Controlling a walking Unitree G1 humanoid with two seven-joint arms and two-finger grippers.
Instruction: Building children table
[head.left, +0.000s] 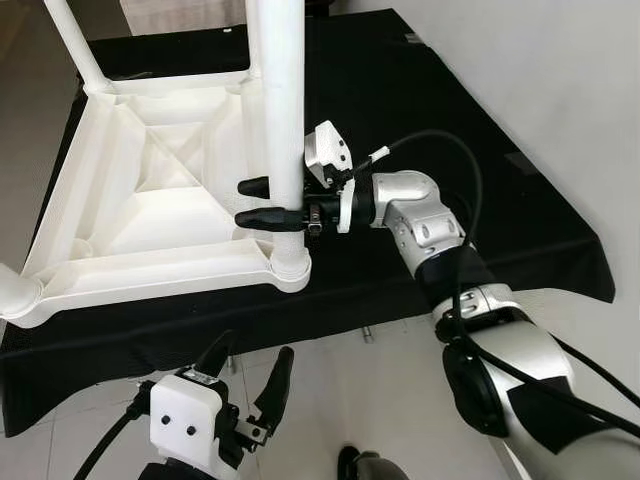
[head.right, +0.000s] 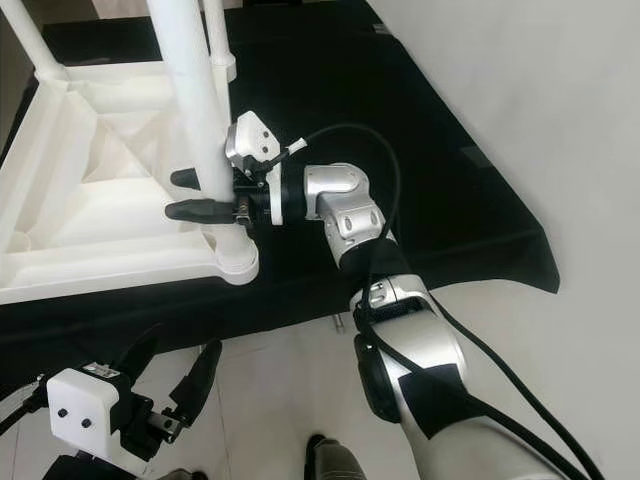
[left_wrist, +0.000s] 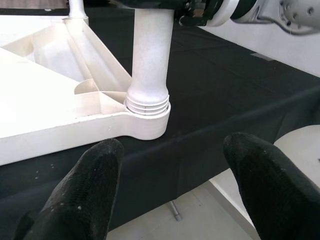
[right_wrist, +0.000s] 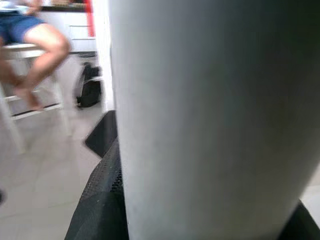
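Right claw (head.left: 268, 203) clamps the leg (head.left: 276, 110); keep it plumb in the socket (left_wrist: 148, 112), threads probably half-seated. Left claw (head.left: 250, 375) wide, idle.

The upturned table top (head.left: 150, 200) is plain white plastic, and so is the leg (head.left: 278, 100) standing in its corner socket. It lies on a surface (head.left: 420, 120) draped in solid black cloth. The floor (head.left: 330, 400) is pale off-white tile. The right end effector (head.left: 262, 202) has black fingers on a silver arm; the left end effector (head.left: 250, 375) has black fingers too, with a white housing.
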